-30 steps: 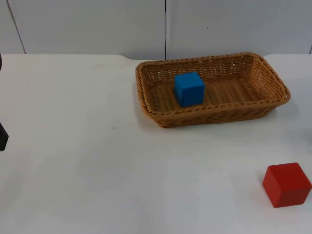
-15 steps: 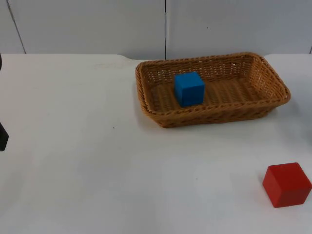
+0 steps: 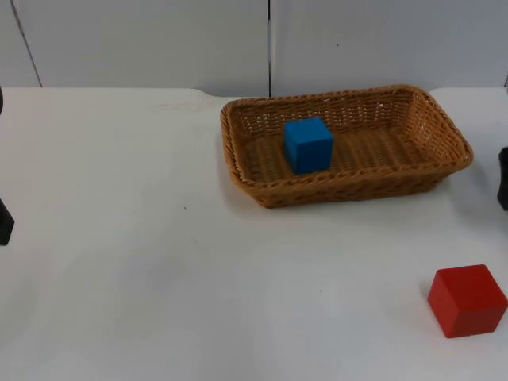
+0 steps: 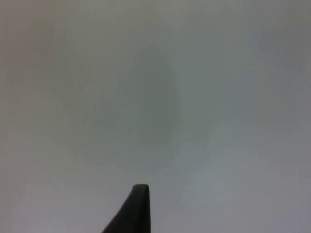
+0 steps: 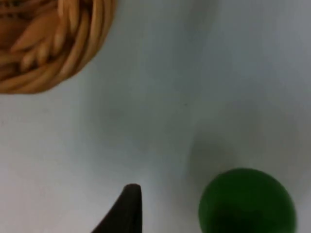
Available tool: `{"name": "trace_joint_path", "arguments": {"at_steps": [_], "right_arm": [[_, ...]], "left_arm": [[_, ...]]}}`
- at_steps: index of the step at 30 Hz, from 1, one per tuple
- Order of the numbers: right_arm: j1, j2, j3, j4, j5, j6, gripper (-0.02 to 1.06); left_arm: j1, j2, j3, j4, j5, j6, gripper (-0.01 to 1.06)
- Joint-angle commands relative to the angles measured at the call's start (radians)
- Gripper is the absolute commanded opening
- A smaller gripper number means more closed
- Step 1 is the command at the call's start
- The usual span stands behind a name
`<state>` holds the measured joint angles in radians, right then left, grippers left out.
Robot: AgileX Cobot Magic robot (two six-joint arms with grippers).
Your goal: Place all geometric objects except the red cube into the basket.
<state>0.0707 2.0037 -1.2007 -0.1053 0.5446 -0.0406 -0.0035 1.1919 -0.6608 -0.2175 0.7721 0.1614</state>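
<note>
Blue cube (image 3: 308,144) in basket (image 3: 250,178), green ball (image 5: 247,200) on table — near right gripper (image 5: 127,204)

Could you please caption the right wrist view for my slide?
Right gripper over the table, between basket and green ball.

White table top (image 3: 143,262), ending at a grey partition wall (image 3: 143,40) on the far side. Directly on it: a woven wicker basket (image 3: 432,123), far and right of centre, resting flat; a red cube (image 3: 467,300), near right, well apart from the basket. In the right wrist view a green round object (image 5: 247,201) also lies on the table surface, apart from the basket's rim; its place in the top view cannot be determined.
</note>
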Motion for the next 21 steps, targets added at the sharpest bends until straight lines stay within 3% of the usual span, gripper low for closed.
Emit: {"name": "trace_joint_path", "arguments": {"at_steps": [1,9,12,13,18,19,21], "right_arm": [[-0.008,0.03,-0.005,-0.017,-0.03,-0.004,1.04],[-0.008,0.068,-0.005,-0.028,-0.039,-0.006,0.95],[-0.008,0.068,-0.005,-0.027,-0.03,-0.004,0.78],[-0.008,0.068,-0.005,-0.027,-0.03,-0.004,0.78],[-0.008,0.059,-0.005,-0.024,-0.01,0.0,0.22],[-0.008,0.059,-0.005,-0.024,-0.01,0.0,0.22],[-0.008,0.038,-0.005,-0.024,-0.001,0.003,0.0]], "left_arm": [[0.004,-0.005,0.001,-0.011,-0.006,-0.005,1.05],[0.004,-0.005,0.001,-0.007,-0.008,-0.001,1.05],[0.004,-0.005,0.001,-0.007,-0.008,-0.001,1.05],[0.004,-0.005,0.001,-0.007,-0.008,-0.001,1.05],[0.004,-0.005,0.001,-0.007,-0.01,-0.001,1.05],[0.004,-0.005,0.001,-0.007,-0.01,-0.001,1.05],[0.004,-0.005,0.001,-0.007,-0.011,-0.001,1.05]]}}
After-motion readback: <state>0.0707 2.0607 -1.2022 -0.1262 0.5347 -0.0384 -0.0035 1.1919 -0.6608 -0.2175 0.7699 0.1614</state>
